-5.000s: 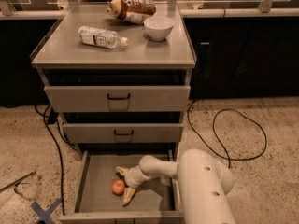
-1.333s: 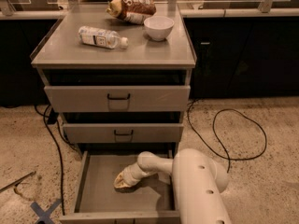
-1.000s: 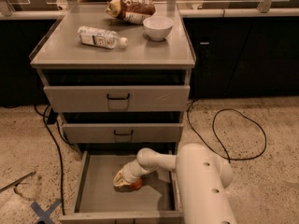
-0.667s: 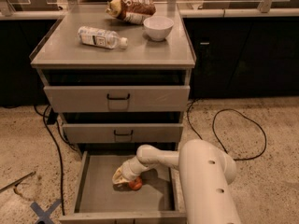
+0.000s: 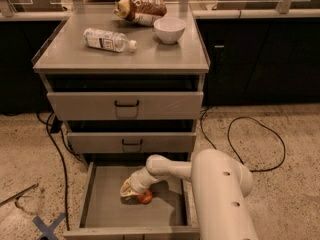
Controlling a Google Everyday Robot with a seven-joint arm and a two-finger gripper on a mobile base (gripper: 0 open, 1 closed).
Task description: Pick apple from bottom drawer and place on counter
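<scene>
The apple (image 5: 145,198), small and red-orange, is in the open bottom drawer (image 5: 107,211), near the middle of its grey floor. My gripper (image 5: 136,193) reaches down into the drawer from the right on its white arm and is partly open beside the apple, which shows at its lower right tip, just above the floor. The counter (image 5: 150,56) is the grey top of the cabinet, well above the drawer.
On the counter lie a plastic water bottle (image 5: 107,39), a white bowl (image 5: 169,29) and a snack bag (image 5: 141,10). The two upper drawers (image 5: 125,105) are closed. A black cable (image 5: 255,134) loops on the floor to the right; blue tape (image 5: 47,225) marks the floor at lower left.
The gripper moved over the apple and partly closed. The apple has shifted a little to the right and shows again under the gripper as the arm rose slightly.
</scene>
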